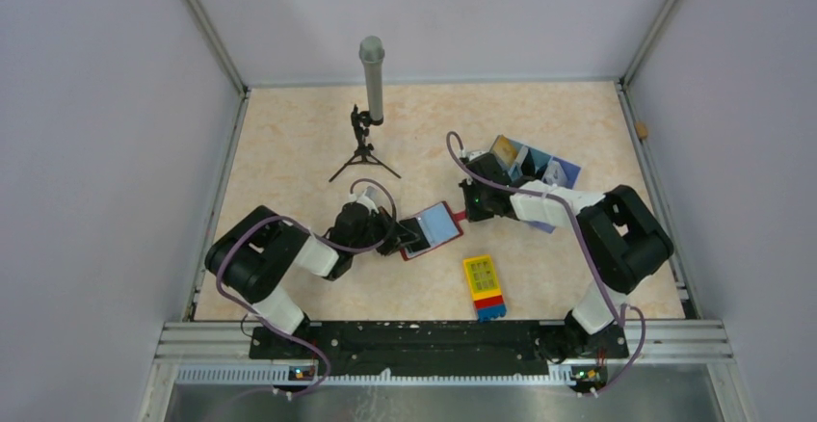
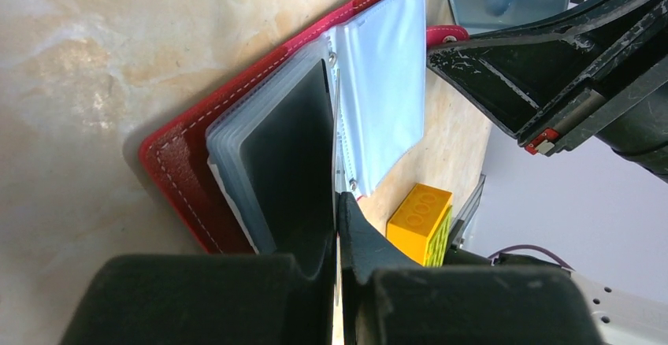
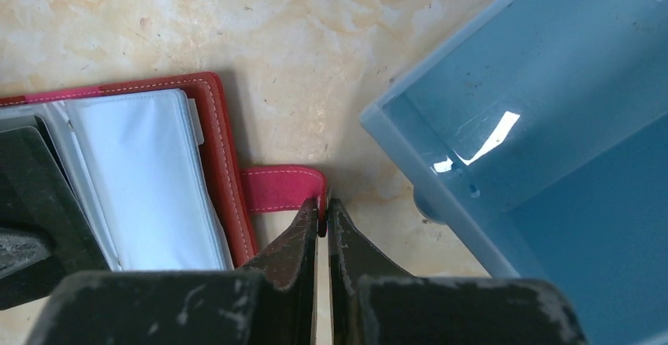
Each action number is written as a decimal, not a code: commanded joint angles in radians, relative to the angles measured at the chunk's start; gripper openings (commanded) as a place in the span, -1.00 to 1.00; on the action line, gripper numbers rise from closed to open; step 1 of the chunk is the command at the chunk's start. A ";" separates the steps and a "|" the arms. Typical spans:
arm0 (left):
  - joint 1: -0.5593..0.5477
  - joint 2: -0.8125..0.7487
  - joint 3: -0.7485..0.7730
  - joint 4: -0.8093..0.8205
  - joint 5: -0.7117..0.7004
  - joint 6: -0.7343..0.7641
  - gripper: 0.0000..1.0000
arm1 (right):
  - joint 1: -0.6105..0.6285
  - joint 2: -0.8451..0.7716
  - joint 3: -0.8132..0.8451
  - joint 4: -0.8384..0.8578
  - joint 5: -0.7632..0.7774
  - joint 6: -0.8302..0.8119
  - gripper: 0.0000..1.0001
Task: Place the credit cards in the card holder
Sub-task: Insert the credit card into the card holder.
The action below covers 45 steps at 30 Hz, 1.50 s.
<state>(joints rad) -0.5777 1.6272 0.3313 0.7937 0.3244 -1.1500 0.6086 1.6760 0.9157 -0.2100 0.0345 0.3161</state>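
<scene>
1. The card holder (image 1: 431, 229) lies open mid-table, between the two grippers.
2. The right gripper (image 3: 322, 213) is pinched together on the tip of the red closure tab (image 3: 276, 189).
3. The left gripper (image 2: 339, 219) is holding a thin card over the card holder's pockets, beside a pocketed dark card (image 2: 287, 148).
4. The table (image 1: 289, 152) is beige and marbled, the walls (image 1: 96, 152) are pale, and a blue tray (image 3: 551, 124) sits near the tab.
</scene>
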 commanded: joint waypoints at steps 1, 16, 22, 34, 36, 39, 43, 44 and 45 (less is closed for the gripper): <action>-0.004 0.052 0.015 0.117 -0.001 -0.015 -1.00 | 0.017 0.023 0.031 -0.009 0.033 0.003 -1.00; -0.012 0.105 -0.001 0.266 -0.013 -0.108 -1.00 | 0.029 0.048 0.048 -0.028 0.062 0.017 -1.00; -0.014 0.061 -0.011 0.229 -0.029 -0.120 -1.00 | 0.029 0.048 0.049 -0.045 0.089 0.024 -1.00; -0.021 0.096 0.000 0.230 -0.047 -0.133 -1.00 | 0.029 0.048 0.049 -0.052 0.097 0.029 -1.00; -0.023 0.106 0.000 0.239 -0.048 -0.137 -1.00 | 0.029 0.050 0.049 -0.051 0.098 0.029 -1.00; -0.027 0.119 0.004 0.238 -0.054 -0.144 -1.00 | 0.029 0.054 0.049 -0.054 0.099 0.030 -1.00; -0.035 0.135 0.014 0.226 -0.058 -0.156 -1.00 | 0.031 0.054 0.049 -0.055 0.100 0.031 -1.00; -0.036 0.137 0.015 0.224 -0.061 -0.159 -1.00 | 0.031 0.054 0.048 -0.056 0.102 0.031 -1.00; -0.039 0.140 0.016 0.227 -0.063 -0.161 -1.00 | 0.031 0.054 0.048 -0.057 0.102 0.031 -1.00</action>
<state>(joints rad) -0.6060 1.7504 0.3298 0.9840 0.2855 -1.2942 0.6266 1.6970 0.9394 -0.2165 0.0937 0.3443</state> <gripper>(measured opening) 0.001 0.017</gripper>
